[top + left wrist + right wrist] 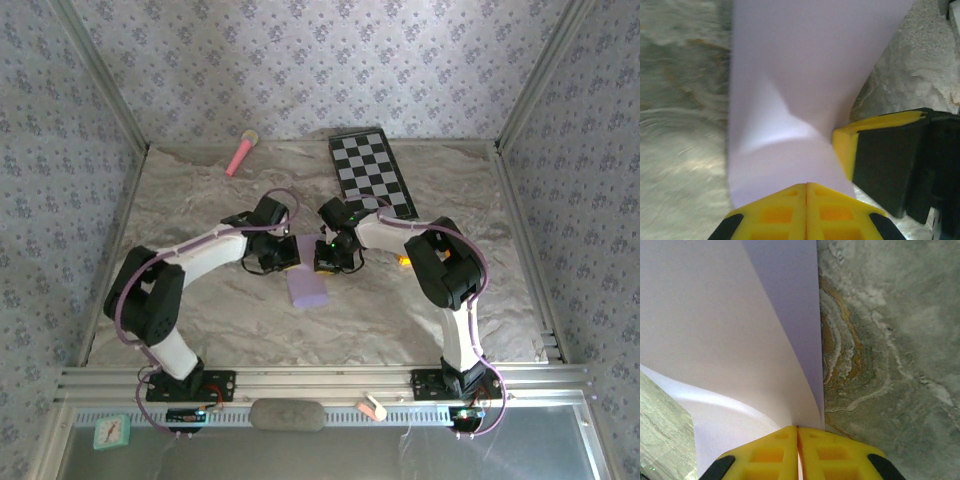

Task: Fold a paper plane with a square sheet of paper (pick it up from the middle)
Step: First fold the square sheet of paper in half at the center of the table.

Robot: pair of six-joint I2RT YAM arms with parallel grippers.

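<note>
Mid-table, top view: your left gripper [276,256] and right gripper [328,260] sit close together, noses angled toward each other, with the square sheet of paper [307,287] between and just in front of them, on the near side. The left wrist view shows the left gripper [806,186] with its yellow jaws pressed flat together above the sheet. The lilac paper runs away from the jaws and carries a soft buckle in its middle (not a sharp crease, as far as you can see). The right gripper's [880,160] yellow-edged black finger sits just beside that sheet on the right, touching its edge. In the right wrist view the right gripper's [797,429] jaws are clamped tight on the paper [715,340], which curls up and over to the left in a smooth bend. You cannot tell whether the sheet's far end rests on the table [200,200] or hangs clear. The checkered board [372,172] lies well apart at the back right, and the pink microphone-like stick [241,153] at the back left.
</note>
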